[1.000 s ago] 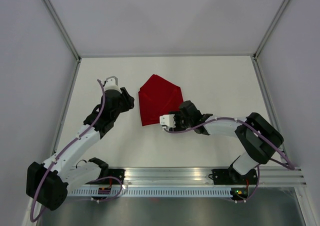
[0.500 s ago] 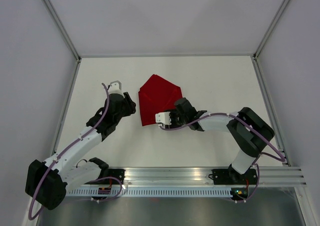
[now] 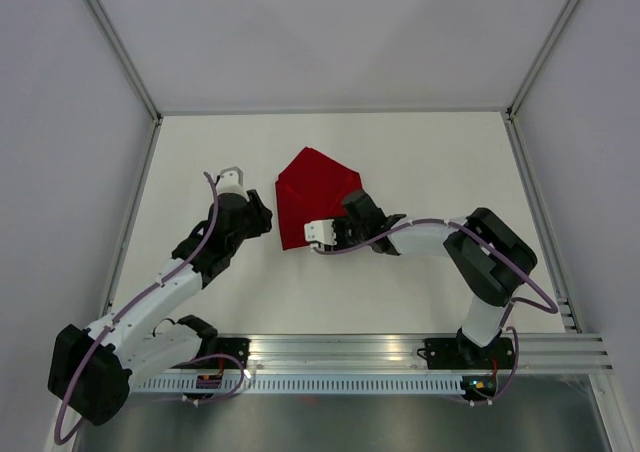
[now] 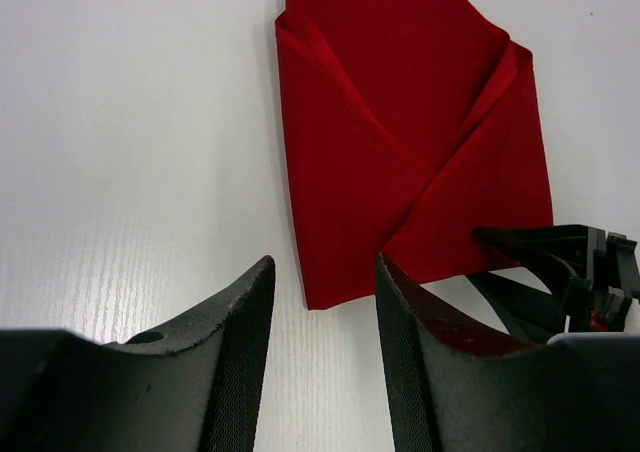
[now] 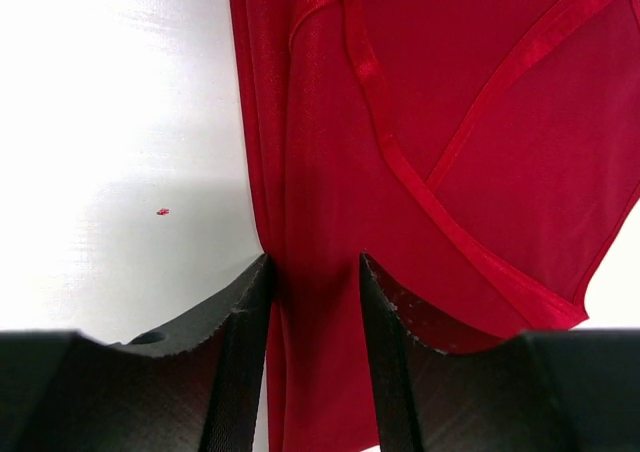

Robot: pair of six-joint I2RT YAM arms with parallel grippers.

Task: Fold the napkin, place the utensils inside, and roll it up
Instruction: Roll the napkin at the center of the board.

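The red napkin [image 3: 315, 192] lies folded into a pointed packet on the white table, its flaps crossing in the middle [image 4: 420, 162]. My right gripper [image 3: 312, 234] is down at its near edge. Its jaws stand apart with that edge of the napkin [image 5: 330, 172] between them, and the cloth fills the gap [image 5: 313, 262]. My left gripper [image 3: 262, 215] hovers open and empty just left of the napkin, and the near left corner shows between its fingers [image 4: 325, 262]. The utensils do not show in any view.
White side walls and metal frame posts [image 3: 130, 77] close in the table [image 3: 440, 162]. An aluminium rail [image 3: 400, 347] carrying both arm bases runs along the near edge. A tiny red speck [image 5: 162, 212] lies on the table beside the napkin.
My right gripper slid left along the napkin's near edge and its jaws narrowed around the cloth. My left gripper shifted slightly nearer and toward the napkin, still open.
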